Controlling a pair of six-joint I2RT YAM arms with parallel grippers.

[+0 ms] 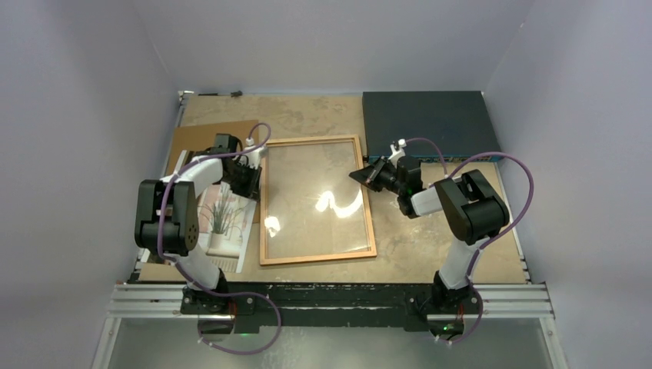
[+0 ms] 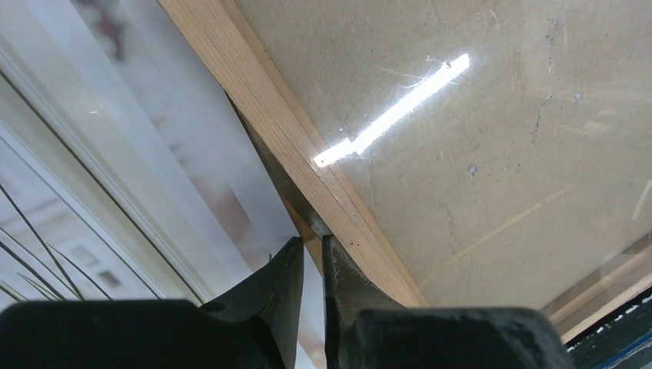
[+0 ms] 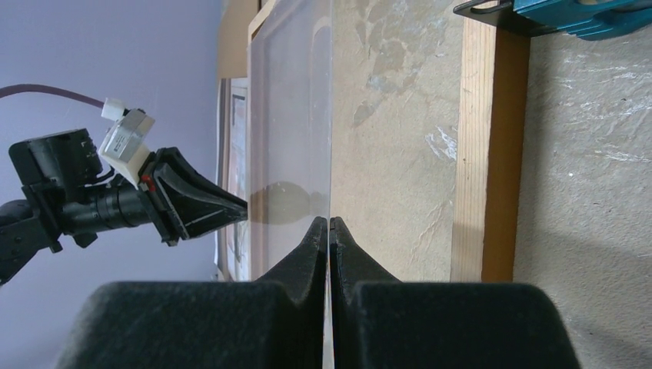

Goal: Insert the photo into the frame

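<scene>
Top external view: one frame (image 1: 317, 257) lies flat mid-table, thin orange-brown wooden rails around one clear glass pane (image 1: 307, 192); bare mottled table (image 1: 430, 238) lies open to its right and beyond its far rail; one photo (image 1: 223, 223), a paper print of a spindly plant, lies just left of the frame, partly under the left arm; one plain brown backing board (image 1: 204, 138) sits beyond it; one dark blue flat box (image 1: 427, 123) fills the far right corner; left gripper (image 2: 311, 250) sits at the frame's left rail, fingers narrowly parted, nothing seen between; right gripper (image 3: 329, 227) pinches the pane's right edge, lifted clear of its rail.
</scene>
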